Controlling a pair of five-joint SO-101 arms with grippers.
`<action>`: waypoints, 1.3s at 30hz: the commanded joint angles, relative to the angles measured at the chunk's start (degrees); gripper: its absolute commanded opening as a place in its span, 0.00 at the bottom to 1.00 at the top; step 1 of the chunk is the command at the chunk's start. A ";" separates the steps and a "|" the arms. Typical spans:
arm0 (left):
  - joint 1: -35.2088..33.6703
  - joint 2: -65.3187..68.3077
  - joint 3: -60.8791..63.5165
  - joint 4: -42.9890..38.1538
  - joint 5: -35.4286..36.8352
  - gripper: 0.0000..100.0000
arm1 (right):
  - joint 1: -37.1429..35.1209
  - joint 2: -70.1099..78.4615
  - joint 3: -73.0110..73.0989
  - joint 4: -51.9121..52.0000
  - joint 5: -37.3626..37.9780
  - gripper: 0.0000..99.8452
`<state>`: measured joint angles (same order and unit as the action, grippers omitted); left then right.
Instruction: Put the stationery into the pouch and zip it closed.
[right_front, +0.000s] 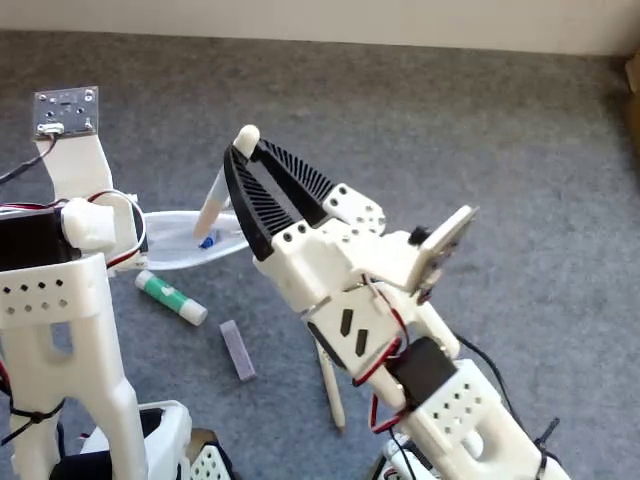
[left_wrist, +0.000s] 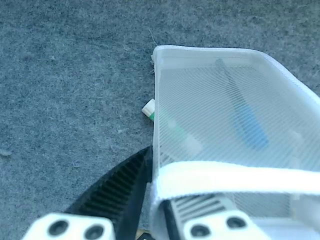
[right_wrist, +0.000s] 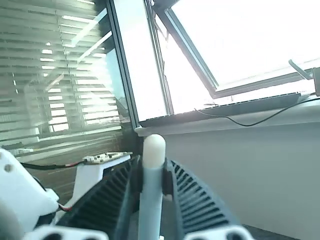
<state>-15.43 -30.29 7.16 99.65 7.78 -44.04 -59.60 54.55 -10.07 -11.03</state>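
Note:
A translucent white mesh pouch (right_front: 183, 248) hangs just above the carpet, and my left gripper (left_wrist: 152, 172) is shut on its edge. Through the mesh (left_wrist: 220, 100) a blue pen (left_wrist: 246, 127) shows inside. My right gripper (right_front: 244, 150) is raised above the pouch and tilted upward, shut on a white pen (right_front: 213, 205) whose lower end reaches down to the pouch mouth. In the right wrist view the pen's rounded cap (right_wrist: 153, 146) sticks up between the black fingers (right_wrist: 116, 187). A green-and-white glue stick (right_front: 170, 297), a purple eraser (right_front: 237, 350) and a pale pencil (right_front: 330, 390) lie on the carpet.
The surface is grey carpet (right_front: 500, 130), open at the back and to the right. The left arm's white base (right_front: 60, 340) stands at the left edge. The glue stick's cap (left_wrist: 149, 108) pokes out beside the pouch in the left wrist view.

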 joint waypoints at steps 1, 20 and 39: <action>-0.13 -0.13 0.13 -0.79 -0.09 0.01 | -0.75 1.89 2.07 -6.46 3.78 0.01; -0.13 -0.13 0.22 -0.88 -0.09 0.01 | -7.96 3.03 13.67 -9.36 8.62 0.01; -0.13 -0.13 2.59 -2.73 -0.09 0.01 | -9.54 2.51 16.57 2.42 17.05 0.17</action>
<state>-15.43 -30.37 8.40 99.21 7.78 -53.19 -56.79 72.13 -12.26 5.49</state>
